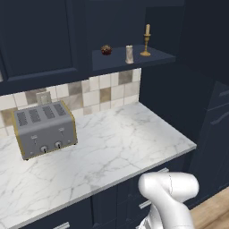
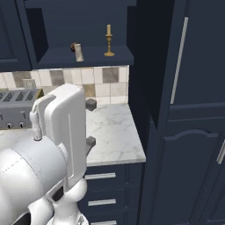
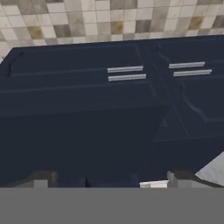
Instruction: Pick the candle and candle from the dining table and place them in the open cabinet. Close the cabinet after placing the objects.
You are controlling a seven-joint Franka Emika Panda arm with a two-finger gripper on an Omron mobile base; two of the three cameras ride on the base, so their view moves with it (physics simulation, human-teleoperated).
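Observation:
Both candles stand on the shelf of the open navy cabinet [image 1: 134, 61]. The tan taper on its brass holder [image 1: 146, 42] [image 2: 108, 41] is at the right, and the grey-beige stub [image 1: 129, 54] [image 2: 78, 52] is left of it. The cabinet door [image 2: 149, 66] is swung out at the right. My gripper [image 2: 90, 123] [image 3: 109, 181] hangs in front of the marble counter, well below the shelf. It is open, its fingertips [image 3: 41, 179] wide apart with nothing between them. The dining table is out of view.
A small dark round thing [image 1: 106, 49] sits left of the stub on the shelf. A silver toaster [image 1: 43, 127] stands on the marble counter [image 1: 125, 143] at the left. A tall navy cabinet with a silver bar handle [image 2: 179, 61] rises at the right.

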